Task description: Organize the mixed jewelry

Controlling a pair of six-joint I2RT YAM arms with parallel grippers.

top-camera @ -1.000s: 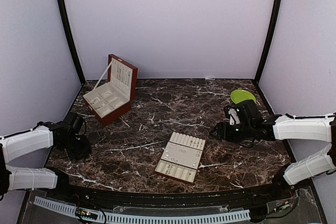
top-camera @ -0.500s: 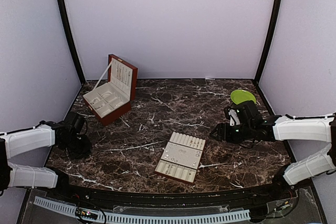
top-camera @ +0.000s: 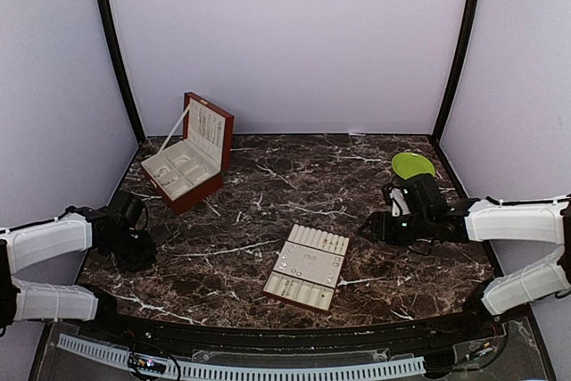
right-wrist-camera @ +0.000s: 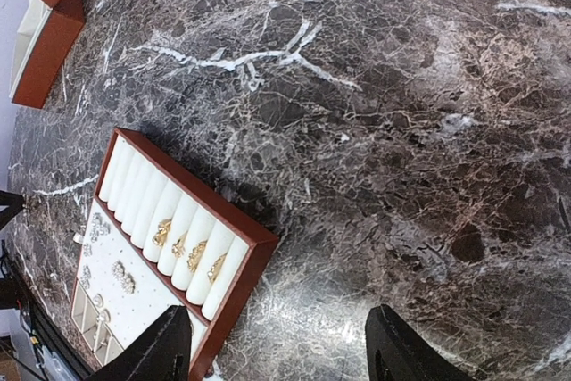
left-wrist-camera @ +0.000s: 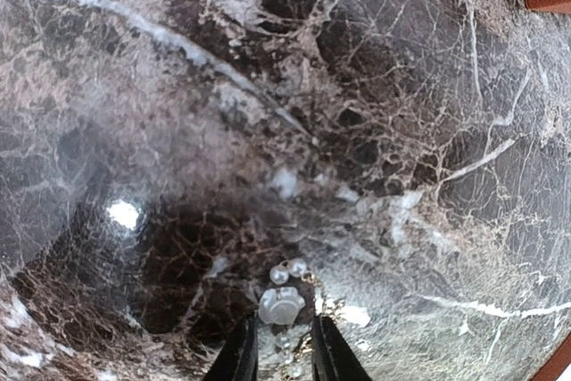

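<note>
Left gripper (left-wrist-camera: 284, 326) low at the table's (left-wrist-camera: 401, 86) left edge, jaws narrowly apart, a pale jewelry piece (left-wrist-camera: 278, 305) at their tips; I cannot tell if it is pinched. Step: pickup. Next, I judge: secure, lift, carry to the slotted tray (top-camera: 306, 267). Right gripper (right-wrist-camera: 278, 314) gapes, empty. Versus a second ago: left arm barely moved, right drew back slightly.

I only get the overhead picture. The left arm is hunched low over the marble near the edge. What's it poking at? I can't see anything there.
Observer: Its wrist camera shows a small pearly piece lying on the marble, right at the tips of the left gripper, jaws narrowly parted.
Operator: And that tray in the middle, is anything in it?
Observer: The right wrist view shows about four gold pieces tucked into the roll slots of the tray.
</note>
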